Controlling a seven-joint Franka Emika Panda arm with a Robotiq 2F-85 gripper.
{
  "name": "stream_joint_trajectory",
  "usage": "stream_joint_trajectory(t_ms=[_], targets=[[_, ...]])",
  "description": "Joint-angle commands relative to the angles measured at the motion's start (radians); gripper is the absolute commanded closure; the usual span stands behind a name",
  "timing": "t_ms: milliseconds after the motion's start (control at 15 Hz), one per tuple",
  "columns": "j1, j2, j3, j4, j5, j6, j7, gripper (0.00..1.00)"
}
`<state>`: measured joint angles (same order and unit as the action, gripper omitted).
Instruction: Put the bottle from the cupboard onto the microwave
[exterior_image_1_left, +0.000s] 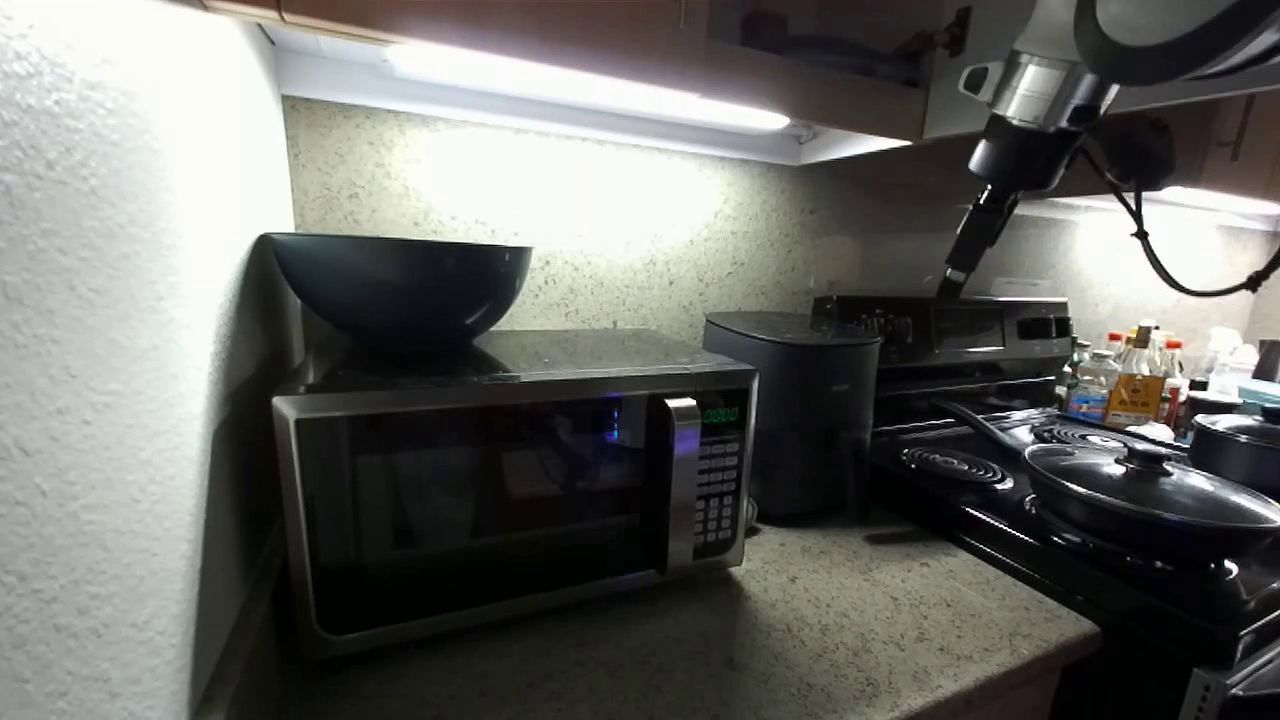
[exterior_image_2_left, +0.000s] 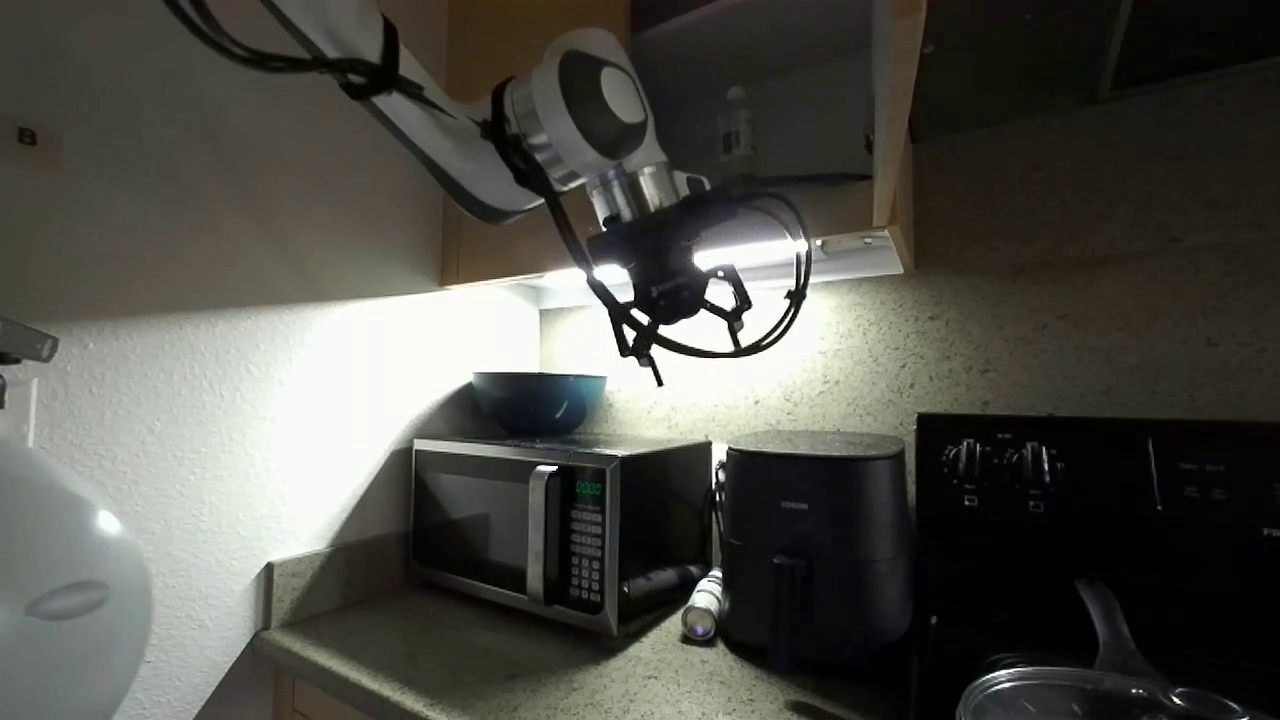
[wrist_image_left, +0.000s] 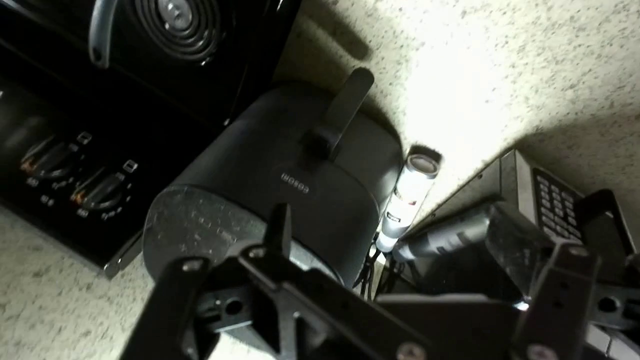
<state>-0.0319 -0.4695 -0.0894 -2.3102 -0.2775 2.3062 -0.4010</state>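
In an exterior view the bottle (exterior_image_2_left: 737, 125) stands upright inside the cupboard (exterior_image_2_left: 520, 235), dim and pale with a white cap; its details are blurred. The cupboard's door (exterior_image_2_left: 893, 120) hangs open, and a light strip glows under its base. Below, on the counter, is the silver-and-black microwave (exterior_image_2_left: 480, 520). A dark bowl (exterior_image_1_left: 400, 285) occupies the left of the microwave's top (exterior_image_1_left: 590, 350). My gripper (exterior_image_2_left: 698, 367) hangs in the air below and in front of the cupboard, pointing down. Its fingers are spread wide, nothing between them.
A dark air fryer (exterior_image_2_left: 815, 540) stands right of the microwave. Between these two lies a white cylinder (wrist_image_left: 402, 205), mirrored in the microwave's side. Farther right come the stove (exterior_image_1_left: 955, 465), a lidded pan (exterior_image_1_left: 1150, 490) and several condiment bottles (exterior_image_1_left: 1135, 385). My cable (exterior_image_2_left: 795, 290) loops beside the gripper.
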Motion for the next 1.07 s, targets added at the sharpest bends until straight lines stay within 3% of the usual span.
stream_joint_trajectory(t_ms=[0,400,467,1000], targets=[[0.005,0.000,0.003,0.012,-0.015,0.012,0.001,0.00],[0.014,0.000,-0.001,0.010,0.000,0.072,0.013,0.00],[0.017,0.007,0.003,0.028,-0.007,0.160,0.028,0.00],[0.012,0.079,0.031,0.278,-0.047,0.480,0.023,0.00]])
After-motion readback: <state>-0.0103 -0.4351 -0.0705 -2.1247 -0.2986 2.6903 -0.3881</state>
